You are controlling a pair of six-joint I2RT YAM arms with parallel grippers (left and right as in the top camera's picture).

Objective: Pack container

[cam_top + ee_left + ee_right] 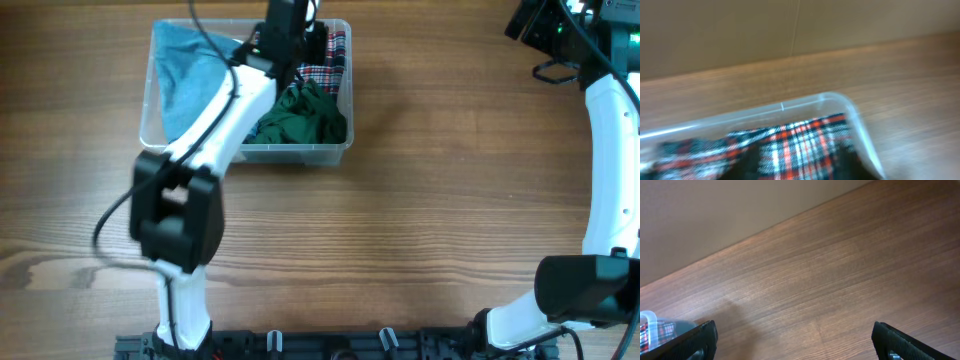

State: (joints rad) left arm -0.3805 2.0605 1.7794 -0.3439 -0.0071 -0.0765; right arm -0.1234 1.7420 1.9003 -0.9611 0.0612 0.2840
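The clear container (pixel 148 135) stands at the back left of the table. Inside lie a light blue cloth (pixel 188 70), a green cloth (pixel 305 115) and a red-and-white plaid cloth (pixel 327 62). My left gripper (pixel 290 38) hangs over the container's back right part, above the plaid cloth. In the left wrist view the blurred plaid cloth (pixel 805 145) fills the bottom inside the container's rim (pixel 840 100); the fingers do not show clearly. My right gripper (pixel 800 345) is open over bare wood, far from the container, at the table's back right (pixel 530 22).
The wooden table (pixel 450 200) spreads between the two arms. A corner of the container (pixel 647 322) shows at the left edge of the right wrist view. The left arm reaches across the container's front wall.
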